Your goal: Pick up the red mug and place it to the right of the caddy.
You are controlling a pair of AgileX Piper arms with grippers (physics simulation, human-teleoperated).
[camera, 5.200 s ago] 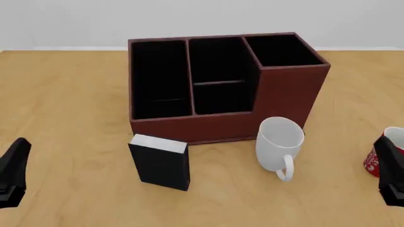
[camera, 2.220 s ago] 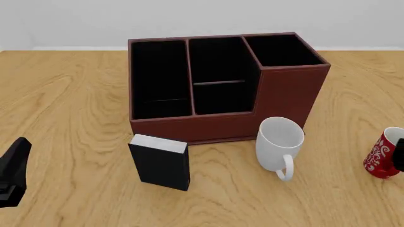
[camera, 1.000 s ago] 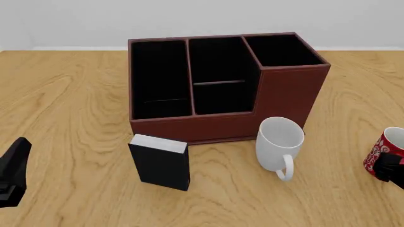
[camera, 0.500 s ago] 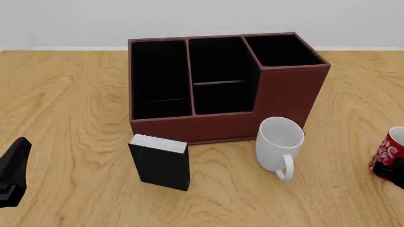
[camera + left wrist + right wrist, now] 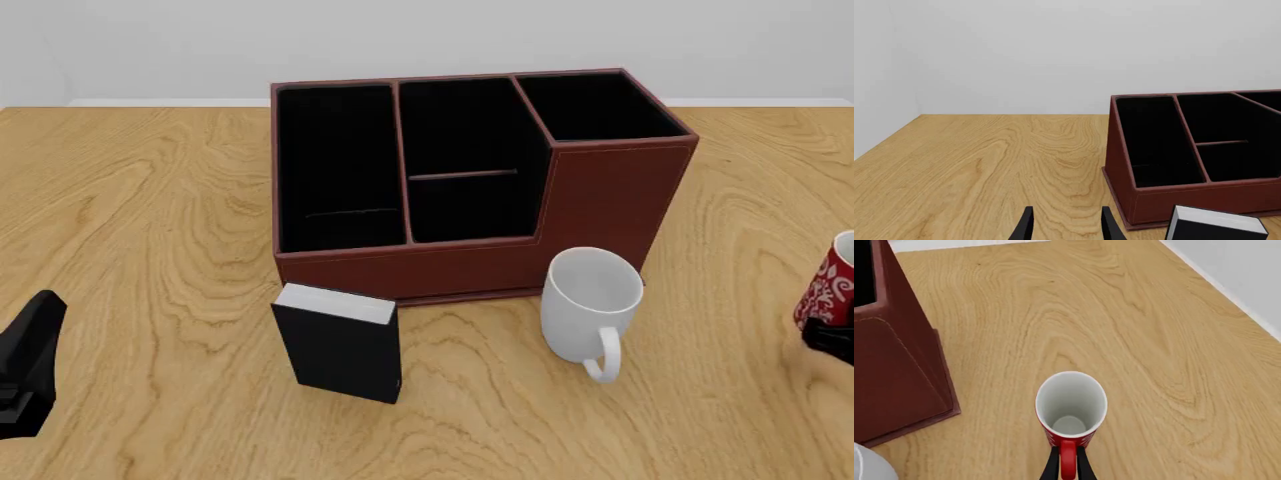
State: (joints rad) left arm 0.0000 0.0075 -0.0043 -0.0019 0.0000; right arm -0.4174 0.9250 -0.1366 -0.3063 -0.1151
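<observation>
The red mug (image 5: 837, 282) with white swirls is at the far right edge of the front view, cut off by the frame. In the right wrist view the red mug (image 5: 1071, 407) stands upright, white inside, with its red handle (image 5: 1067, 463) between my fingers. My right gripper (image 5: 1067, 466) is shut on that handle; in the front view only a dark part of the right gripper (image 5: 833, 334) shows below the mug. The caddy (image 5: 467, 180) stands in the middle, to the mug's left. My left gripper (image 5: 1067, 227) is open and empty, low at the left (image 5: 27, 365).
A plain white mug (image 5: 593, 308) stands upright in front of the caddy's right end. A small black box with a white top (image 5: 339, 340) stands in front of the caddy's left end. The caddy's side wall (image 5: 894, 365) is near the red mug.
</observation>
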